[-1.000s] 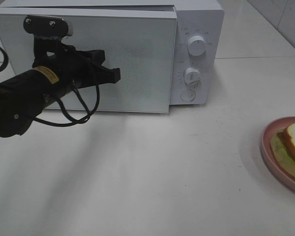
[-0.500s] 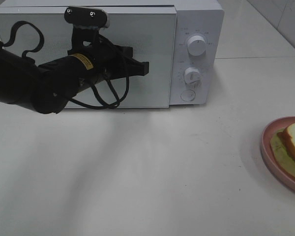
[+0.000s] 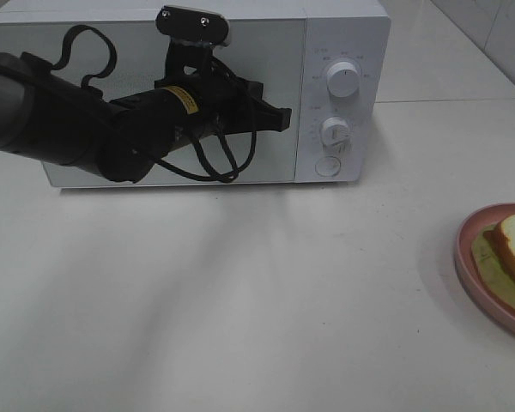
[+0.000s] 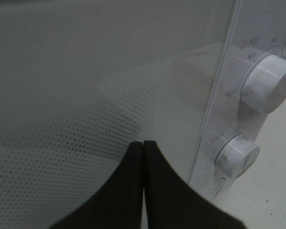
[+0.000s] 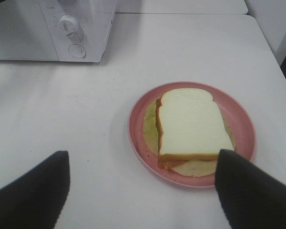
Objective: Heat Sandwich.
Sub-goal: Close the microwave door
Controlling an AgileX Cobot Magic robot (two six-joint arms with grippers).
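2 pincers: left one shut, right one spread wide.
Left pincer (image 4: 143, 148): black fingers pressed together with no gap, nothing between them; tips right up against the white microwave (image 3: 343, 34) door (image 4: 95, 86), near its edge beside the control panel. Actual contact with the door cannot be told.
Right pincer (image 5: 142, 176): jaws stand wide, gripping nothing; it hangs above the table (image 5: 62, 105), 1 finger at each side of the wrist view, with the pink plate (image 5: 138, 114) just ahead between them.
Sandwich (image 5: 190, 124): lies on the pink plate, white bread slice on top, brown crust at the edge, pale yellow-green leaf showing underneath; well apart from the microwave.
Microwave controls: 2 round knobs (image 3: 343, 79) and 1 round button below them.
Cut off: in the high view the plate and sandwich run past the right edge; the right arm is out of that view.
Hard to read: markings around the knobs are too small.
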